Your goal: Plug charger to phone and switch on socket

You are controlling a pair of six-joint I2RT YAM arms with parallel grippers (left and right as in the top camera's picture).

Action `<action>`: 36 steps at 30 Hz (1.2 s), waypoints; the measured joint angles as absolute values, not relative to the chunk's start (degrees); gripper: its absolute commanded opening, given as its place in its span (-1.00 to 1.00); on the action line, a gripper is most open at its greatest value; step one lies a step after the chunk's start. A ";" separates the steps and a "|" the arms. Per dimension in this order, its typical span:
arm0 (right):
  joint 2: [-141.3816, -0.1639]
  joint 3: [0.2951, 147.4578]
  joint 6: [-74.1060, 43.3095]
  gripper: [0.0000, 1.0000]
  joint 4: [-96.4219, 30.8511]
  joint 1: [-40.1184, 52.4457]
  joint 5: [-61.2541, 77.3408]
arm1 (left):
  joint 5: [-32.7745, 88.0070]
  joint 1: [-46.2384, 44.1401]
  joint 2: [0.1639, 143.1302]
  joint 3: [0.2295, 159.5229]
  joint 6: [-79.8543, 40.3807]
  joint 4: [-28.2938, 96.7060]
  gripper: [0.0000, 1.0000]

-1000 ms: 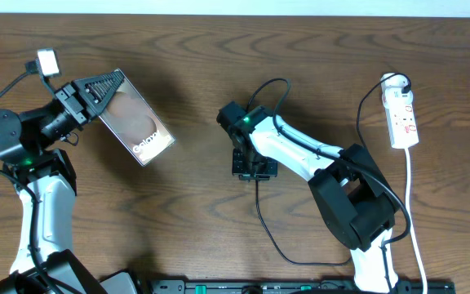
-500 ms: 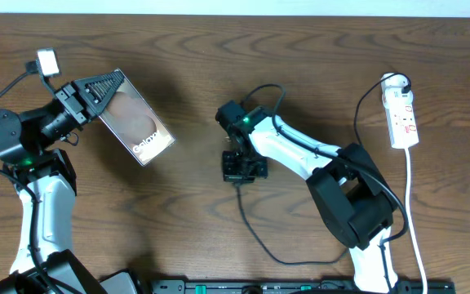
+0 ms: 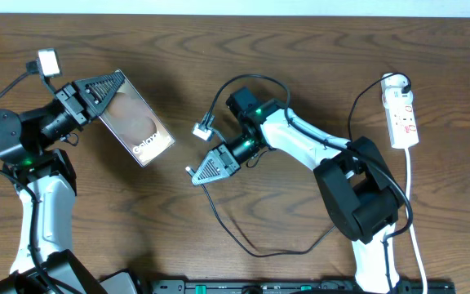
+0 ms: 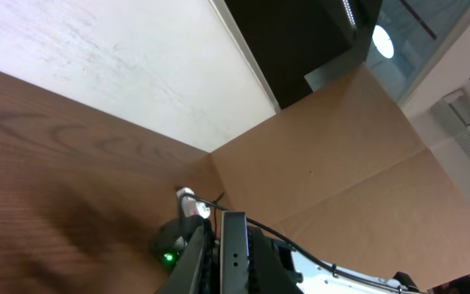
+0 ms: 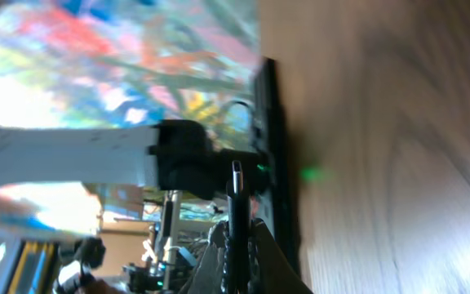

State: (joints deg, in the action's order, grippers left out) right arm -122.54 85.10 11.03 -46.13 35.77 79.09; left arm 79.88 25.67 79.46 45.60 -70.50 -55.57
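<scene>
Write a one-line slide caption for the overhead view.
Left gripper holds the phone; right gripper pinches the charger, pointing toward it; socket untouched.

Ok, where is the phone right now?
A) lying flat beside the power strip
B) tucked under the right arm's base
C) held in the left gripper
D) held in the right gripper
C: the phone is clamped at its upper end by the left gripper, on the left side of the table and far from the power strip on the right.
</scene>
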 measured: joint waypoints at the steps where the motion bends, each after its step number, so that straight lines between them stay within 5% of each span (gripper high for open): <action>1: -122.54 85.10 13.47 -0.97 -46.11 35.73 81.10 | 79.88 25.67 79.46 45.60 -70.50 -55.57 -0.85; 20: -122.54 85.10 26.81 -0.92 -32.53 36.71 87.68 | 80.51 24.82 79.46 45.60 -70.50 -55.57 -0.85; 36: -122.56 84.90 10.85 -0.94 -9.41 39.13 88.09 | 80.40 23.46 79.50 45.60 -69.78 -55.57 -0.85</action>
State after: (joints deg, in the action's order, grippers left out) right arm -122.56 84.90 10.85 -9.41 39.13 88.09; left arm 80.40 23.46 79.50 45.60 -69.78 -55.57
